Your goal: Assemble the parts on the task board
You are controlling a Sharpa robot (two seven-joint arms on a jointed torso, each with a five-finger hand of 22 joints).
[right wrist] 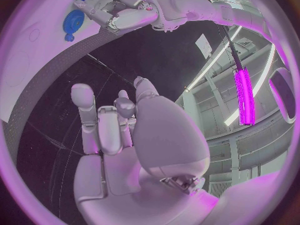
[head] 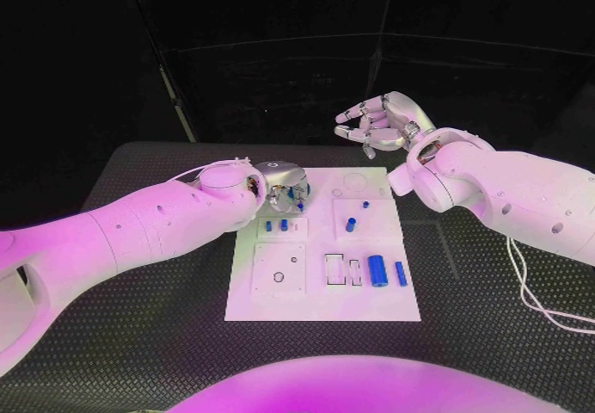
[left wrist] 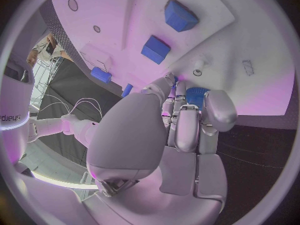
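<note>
The white task board (head: 325,301) lies in the middle of the table. My left hand (head: 283,185) is low over the board's far left corner. In the left wrist view its fingertips (left wrist: 177,91) and thumb close round a small blue piece beside a blue toothed wheel (left wrist: 197,95) that sits against the board (left wrist: 262,45). The right wrist view shows this wheel (right wrist: 74,21) beside the left hand (right wrist: 119,12). My right hand (head: 384,120) hangs raised beyond the board's far right corner, fingers (right wrist: 100,127) apart and holding nothing.
Other blue parts are on the board: a thick cylinder (head: 377,270), a slim peg (head: 401,273), a piece in a slot (head: 355,272), a short piece (head: 351,225) and two small pegs (head: 268,225). A cable (head: 536,297) trails at the table's right.
</note>
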